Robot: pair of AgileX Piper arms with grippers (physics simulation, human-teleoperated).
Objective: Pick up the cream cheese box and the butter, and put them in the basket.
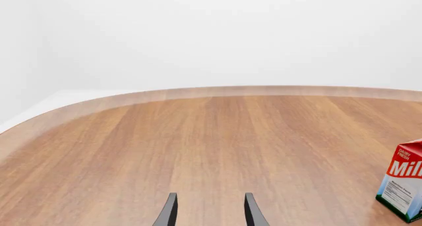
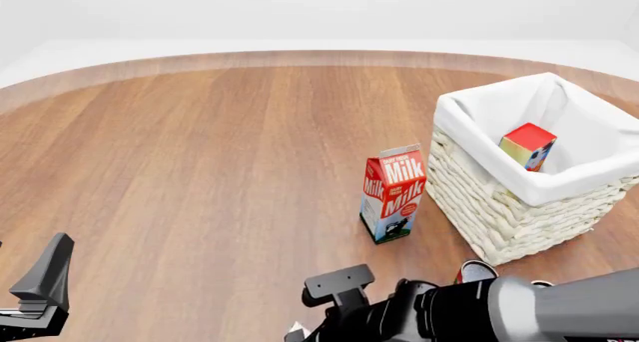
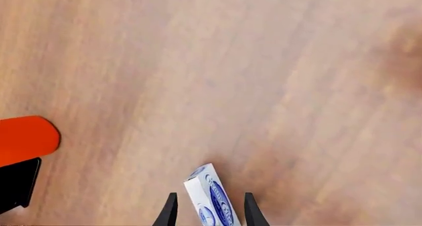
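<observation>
Ahead of both grippers and well apart from them spreads the wooden table [image 2: 200,170], and on it, far forward of the right gripper [image 3: 207,217], stands the basket [image 2: 519,207], white wicker with a cloth lining folded over its rim. Inside the basket, leaning against the lining, lies the butter [image 2: 527,146], only its red and orange end showing. Just beside the basket, on the side nearer the left arm, the milk carton [image 2: 391,194] stands upright; the left wrist view catches it off to one side of the left gripper [image 1: 207,217]. That gripper has its fingers parted with nothing but bare table between them. The right gripper points down at the table, and the cream cheese box [image 3: 212,199], white with blue marks, stands on edge between its two fingertips; whether the pads are actually touching it I cannot tell. In the front view, only a white corner of the box peeks out beneath the right arm.
</observation>
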